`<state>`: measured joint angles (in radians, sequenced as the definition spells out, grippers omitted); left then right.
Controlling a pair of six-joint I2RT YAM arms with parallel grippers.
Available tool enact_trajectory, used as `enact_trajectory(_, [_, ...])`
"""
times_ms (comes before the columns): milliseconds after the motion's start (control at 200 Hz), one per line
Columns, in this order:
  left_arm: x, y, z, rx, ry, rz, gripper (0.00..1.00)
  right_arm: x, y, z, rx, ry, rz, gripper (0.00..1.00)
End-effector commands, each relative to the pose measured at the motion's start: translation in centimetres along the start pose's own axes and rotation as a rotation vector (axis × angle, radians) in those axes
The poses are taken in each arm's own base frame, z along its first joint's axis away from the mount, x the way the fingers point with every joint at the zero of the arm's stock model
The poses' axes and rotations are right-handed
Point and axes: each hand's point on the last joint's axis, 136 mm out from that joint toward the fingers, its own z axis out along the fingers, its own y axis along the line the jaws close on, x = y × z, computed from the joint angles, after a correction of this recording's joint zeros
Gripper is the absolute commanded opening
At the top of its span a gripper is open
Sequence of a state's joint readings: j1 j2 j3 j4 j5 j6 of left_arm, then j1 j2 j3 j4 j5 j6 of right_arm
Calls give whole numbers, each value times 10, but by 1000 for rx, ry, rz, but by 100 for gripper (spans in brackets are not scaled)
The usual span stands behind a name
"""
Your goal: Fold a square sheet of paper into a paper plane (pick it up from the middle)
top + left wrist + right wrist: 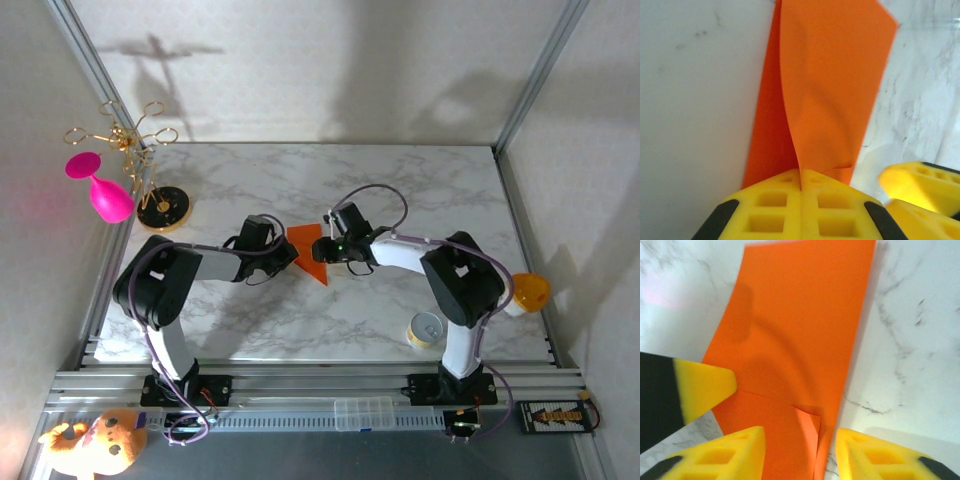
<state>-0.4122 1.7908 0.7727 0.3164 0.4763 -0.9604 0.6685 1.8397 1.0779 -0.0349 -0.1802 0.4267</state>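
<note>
While folding looks roughly midway (my read, no finished dart yet), the sheet of paper lies on the counter, left of and beyond the yellow can, creased into a narrow wedge with one layer raised. Left end effector is clamped on its edge. Right end effector stands parted, straddling a small folded corner. Wing folds remain.

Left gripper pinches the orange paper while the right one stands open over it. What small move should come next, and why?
Probably shut the right gripper on the folded flap lying between its open jaws. The left gripper is shut on one end of the orange paper, which bows though already creased, so a second hold would likely steady it.
</note>
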Motion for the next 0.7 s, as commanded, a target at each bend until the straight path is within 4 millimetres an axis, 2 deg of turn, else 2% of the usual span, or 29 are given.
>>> enact_trajectory(0, [-10,-14,-14,-20,-72,-27,0,-31,9,-33,-2,-167,-113,49])
enact_trajectory(175, [-11,-18,-22,-63,-148,-81,0,-24,-2,-51,85,-268,-214,52])
enact_trajectory(200, [-11,-19,-23,-68,-159,-92,0,-19,5,-51,87,-274,-249,52])
enact_trajectory(290, [-10,-17,-25,-102,-193,-123,0,-8,7,-51,118,-302,-337,51])
enact_trajectory(396, [-7,-13,-26,-115,-215,-170,0,3,12,-44,141,-312,-429,49])
enact_trajectory(541, [-2,-10,-27,-111,-227,-216,0,25,33,-30,98,-309,-608,49])
enact_trajectory(696, [-1,-13,-30,-125,-235,-217,1,36,40,-19,79,-304,-670,52])
